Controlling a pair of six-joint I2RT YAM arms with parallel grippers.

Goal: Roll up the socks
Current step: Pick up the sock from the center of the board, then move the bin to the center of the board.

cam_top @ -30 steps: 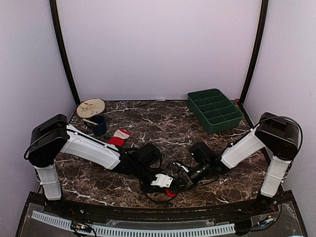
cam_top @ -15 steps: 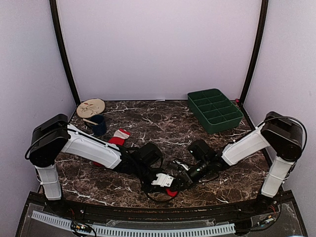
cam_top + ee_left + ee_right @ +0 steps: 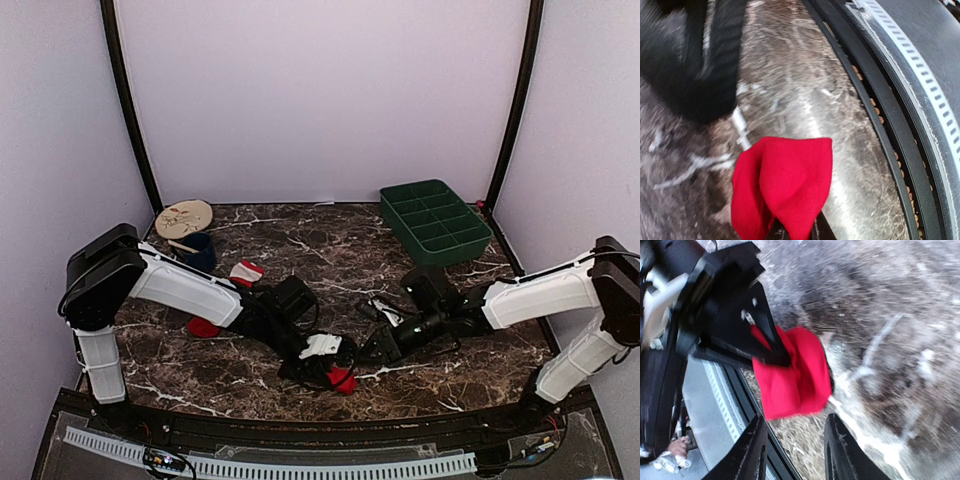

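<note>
Red fabric bunched into a small wad: the plain sock [image 3: 792,375] hangs at the near edge of the table [image 3: 330,240], clamped in my left gripper [image 3: 333,369]. My right gripper [image 3: 796,452] stands just beside it, jaws apart and holding nothing. I judge this roll nearly finished. The cuffed sock [image 3: 245,272] lies flat and unrolled to the left, its middle hidden under my left arm [image 3: 190,290]. Blur hides how tight the wad is.

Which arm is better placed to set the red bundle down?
Left: the left gripper is shut on the sock; the right gripper stands open, holding nothing.
</note>
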